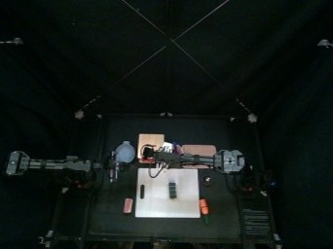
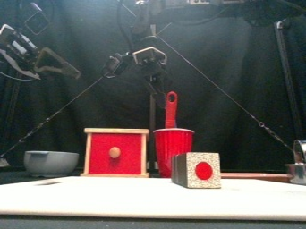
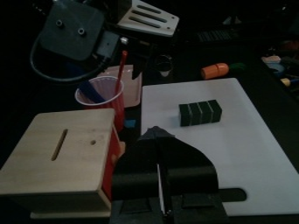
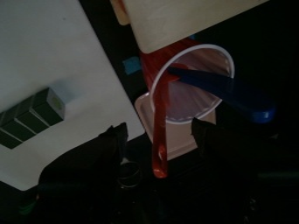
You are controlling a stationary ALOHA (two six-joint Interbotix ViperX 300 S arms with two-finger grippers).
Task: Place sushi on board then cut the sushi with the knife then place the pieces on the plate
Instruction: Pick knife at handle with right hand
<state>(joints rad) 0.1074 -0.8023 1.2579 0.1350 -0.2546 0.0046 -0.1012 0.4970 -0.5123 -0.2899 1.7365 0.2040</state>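
A dark green sushi roll [image 1: 173,188] [image 2: 198,170] [image 3: 198,111] [image 4: 28,115] lies whole on the white cutting board [image 1: 190,185] [image 3: 233,131]. Behind the board stands the red cup [image 2: 173,152] [image 3: 103,91] [image 4: 191,81], holding a red knife [image 2: 171,107] [image 4: 163,131] and a blue knife [image 4: 229,91]. My right gripper [image 1: 162,151] [image 2: 147,55] [image 4: 158,156] hangs open above the cup, its jaws on either side of the red knife's handle without touching it. My left gripper [image 3: 163,171] rests shut at the board's left, beside the wooden box. A pink plate [image 1: 198,151] lies under the right arm.
The wooden box with a red drawer front [image 1: 152,140] [image 2: 116,152] [image 3: 65,153] stands left of the cup. The blue-grey bowl [image 1: 125,151] [image 2: 50,162] is further left. An orange toy carrot and a pinkish-red toy food lie near the board's front corners.
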